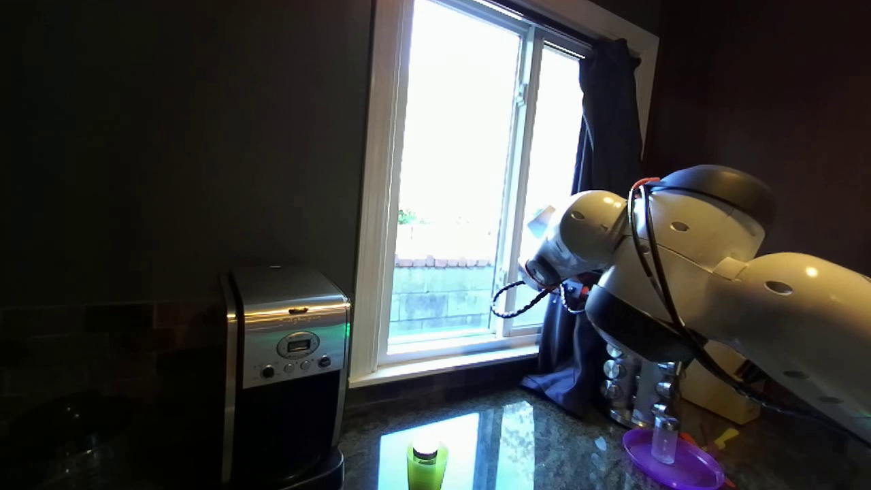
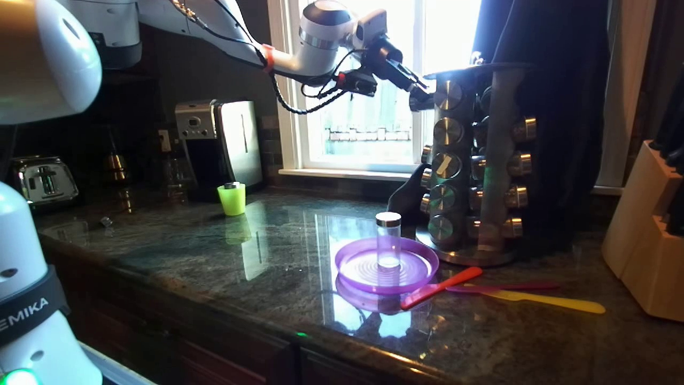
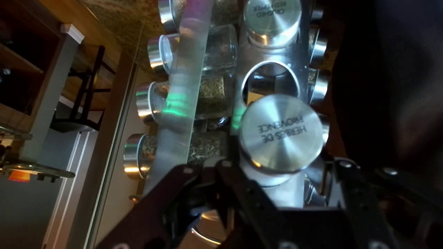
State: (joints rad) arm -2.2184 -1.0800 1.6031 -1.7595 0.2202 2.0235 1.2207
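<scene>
The spice jar sits right between the parted fingers of the gripper, up near the top of the rack. Can't tell if it's actually being squeezed.

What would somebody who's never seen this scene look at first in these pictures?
Probably the window, glaring white in both exterior views. The gripper would likely come next, beside the upper part of the spice rack, its jaws on either side of the lid marked Herbes de Provence in the wrist view. Then the vivid purple plate on the counter, with a clear, silver-capped jar standing upright on it.
</scene>
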